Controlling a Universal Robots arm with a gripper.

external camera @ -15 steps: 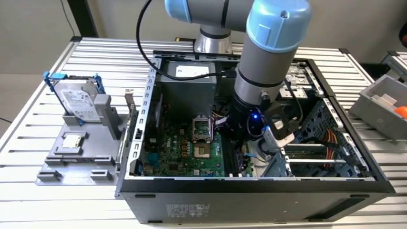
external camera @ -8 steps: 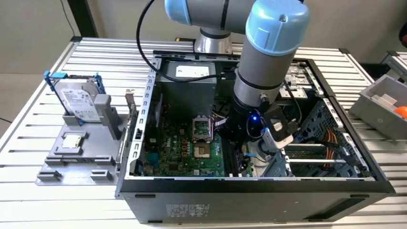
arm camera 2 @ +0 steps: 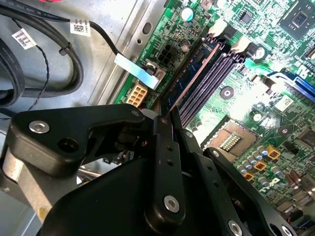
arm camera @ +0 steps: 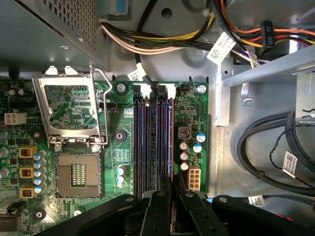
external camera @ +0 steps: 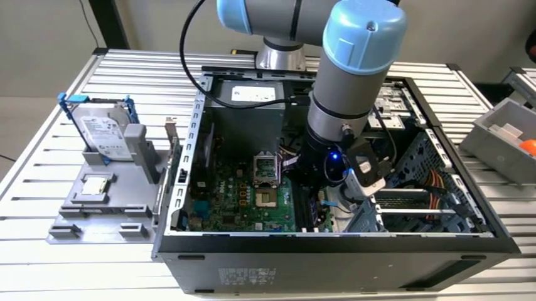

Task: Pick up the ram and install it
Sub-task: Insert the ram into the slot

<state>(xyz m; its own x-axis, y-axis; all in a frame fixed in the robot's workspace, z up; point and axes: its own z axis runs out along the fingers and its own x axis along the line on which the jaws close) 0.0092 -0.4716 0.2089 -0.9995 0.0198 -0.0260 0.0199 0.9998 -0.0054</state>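
Exterior view: grey-and-blue robot arm reaches down into open black computer case (external camera: 335, 248) on slatted metal bench (external camera: 50, 150); black gripper (external camera: 322, 182) low over green motherboard (external camera: 243, 200), toward exterior view's right of empty processor socket.

Second wrist view: fingers (arm camera 2: 165, 147) pinch long thin dark-blue ram stick (arm camera 2: 194, 73) by its middle, edge-on, lying along outermost black slot.

First wrist view: gripper (arm camera: 173, 206) over right edge of slot bank (arm camera: 152, 142); ram edge (arm camera: 172, 142) just visible.

Judgement: light, stiff, fragile; hold flat faces near top edge, avoid chips and contacts.
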